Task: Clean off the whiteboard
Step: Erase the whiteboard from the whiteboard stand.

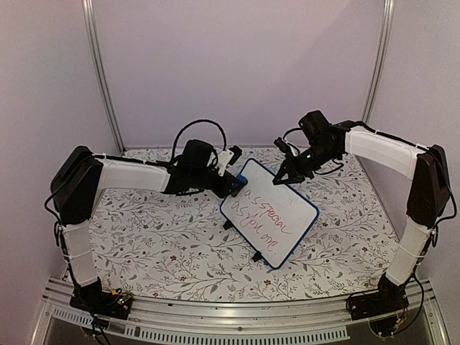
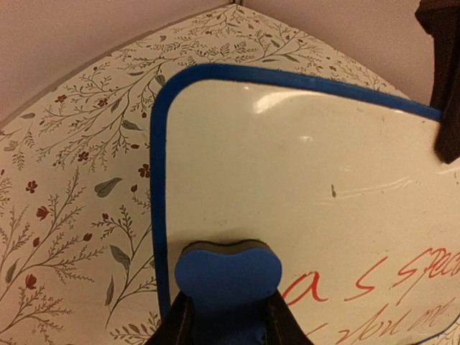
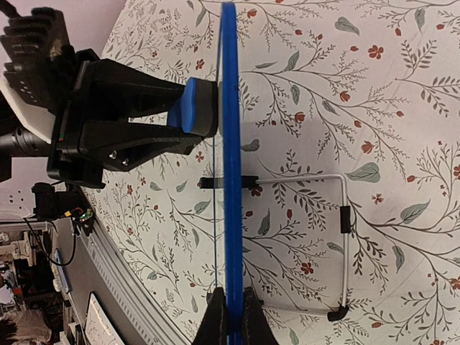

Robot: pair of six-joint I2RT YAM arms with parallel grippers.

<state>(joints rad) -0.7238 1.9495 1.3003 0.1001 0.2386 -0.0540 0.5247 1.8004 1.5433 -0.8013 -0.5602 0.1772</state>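
The whiteboard (image 1: 269, 213) stands tilted on the floral table, blue-framed, with red handwriting (image 1: 267, 213) across its face. My left gripper (image 1: 231, 183) is shut on a small blue eraser (image 2: 227, 274), pressed against the board's upper left area, just left of the red letters (image 2: 374, 286). The stretch of board (image 2: 287, 165) beyond the eraser is bare white. My right gripper (image 1: 285, 175) is shut on the whiteboard's top edge; in the right wrist view the blue frame (image 3: 231, 165) runs edge-on between its fingers, with the eraser (image 3: 192, 108) touching the board's left face.
A floral tablecloth (image 1: 158, 244) covers the table. The board's wire stand (image 3: 343, 215) with black feet rests behind it. White walls close in the back and sides. A metal rail (image 1: 237, 320) runs along the near edge.
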